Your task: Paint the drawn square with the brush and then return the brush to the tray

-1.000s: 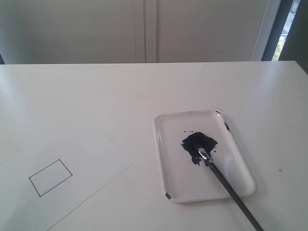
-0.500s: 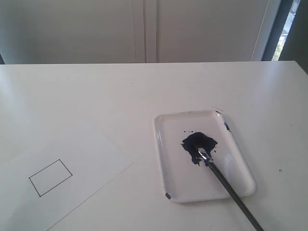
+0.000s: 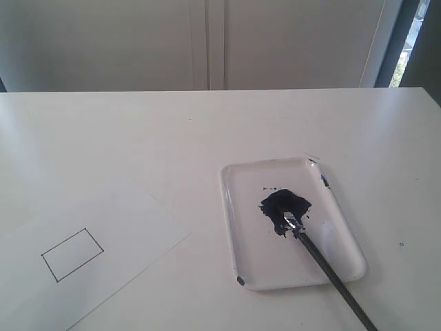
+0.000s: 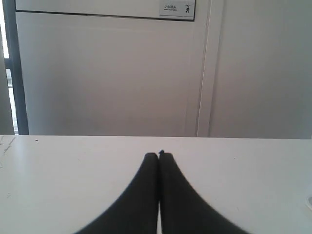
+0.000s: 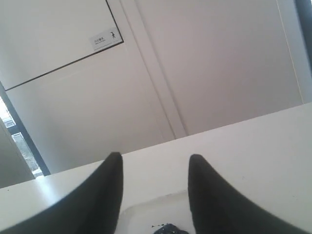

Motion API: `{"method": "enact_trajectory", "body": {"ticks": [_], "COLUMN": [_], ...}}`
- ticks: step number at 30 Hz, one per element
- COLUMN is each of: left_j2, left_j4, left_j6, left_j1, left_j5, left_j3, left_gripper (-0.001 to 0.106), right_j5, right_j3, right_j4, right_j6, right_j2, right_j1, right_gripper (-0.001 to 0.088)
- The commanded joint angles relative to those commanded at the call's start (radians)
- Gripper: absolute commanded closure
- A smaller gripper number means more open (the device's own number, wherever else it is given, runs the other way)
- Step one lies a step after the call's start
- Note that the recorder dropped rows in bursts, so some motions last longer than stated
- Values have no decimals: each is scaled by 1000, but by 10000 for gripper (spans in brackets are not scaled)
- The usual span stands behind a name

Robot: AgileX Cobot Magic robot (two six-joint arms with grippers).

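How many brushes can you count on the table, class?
1. The brush lies with bristles in the paint puddle on the tray, handle crossing its near rim. None appears hidden.

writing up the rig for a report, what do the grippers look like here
Only the gripper ends show, in the wrist views. The left gripper and right gripper each have two plain black fingers, broad at the base and tapering to rounded tips. No cables, markings or arm links are visible.

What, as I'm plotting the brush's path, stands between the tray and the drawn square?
Nothing visible does. Between the brush, resting in the tray, and the drawn square lie only the table and blank paper.
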Motion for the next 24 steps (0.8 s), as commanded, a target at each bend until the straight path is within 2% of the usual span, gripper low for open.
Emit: {"method": "enact_trajectory", "body": {"ticks": [5,8,11,17,21,24], "left_j2": [0,0,0,0,56,122], "left_j4": [-4,-24,-24,-33,-29,-22], "left_j6": [-8,-35,-35,-35,-35,-39], "left_j1": [0,0,0,0,0,0], "left_j5": [-6,-34,-79,-82,-84,-98], "left_j3": [0,0,-8,-126,-190,-222], "left_gripper": [1053,1053,1053,1053,1053,1053], "right_j5": [-7,-49,-131,-194,-206,-127], "right_j3": [0,0,0,-29,-66,-91], "right_j4": [2,30,11,6,1,-7], "right_j6": [0,49,41,41,41,41], "right_j2": [0,0,0,0,0,0], "right_j1": [0,0,0,0,0,0], "right_gripper": [459,461,547,696,698,698]}}
